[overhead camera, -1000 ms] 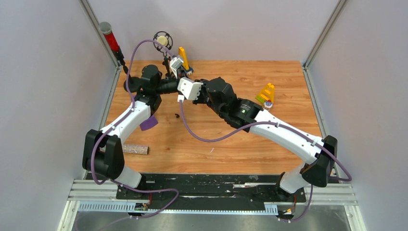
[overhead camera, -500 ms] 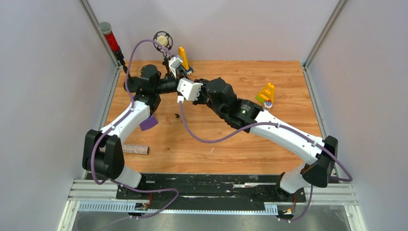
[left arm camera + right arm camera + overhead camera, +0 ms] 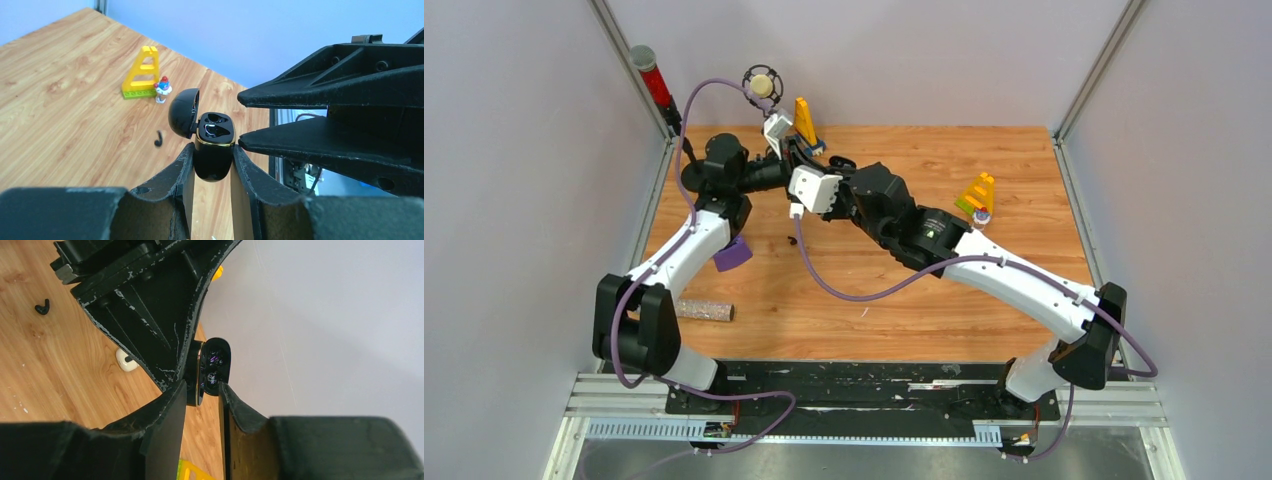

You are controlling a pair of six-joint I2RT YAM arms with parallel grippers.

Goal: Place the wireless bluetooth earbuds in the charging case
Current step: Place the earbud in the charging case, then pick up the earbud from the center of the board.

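Both arms reach away from the near edge of the table (image 3: 904, 300) and converge a little left of its middle. Left arm (image 3: 679, 250): shoulder block low at the left, forearm running straight out, left wrist (image 3: 724, 160) bent sharply to the right. Left claw (image 3: 213, 146) clamped tight, both fingers pressed flat on the sides of a black charging case (image 3: 212, 167). Right arm (image 3: 1024, 285): long diagonal from the right base toward the far left, elbow low, right wrist (image 3: 889, 200) stretched forward. Right claw (image 3: 203, 390): fingers parted by a narrow slit with nothing between them, tips close against the left claw's tips, meeting it crosswise.
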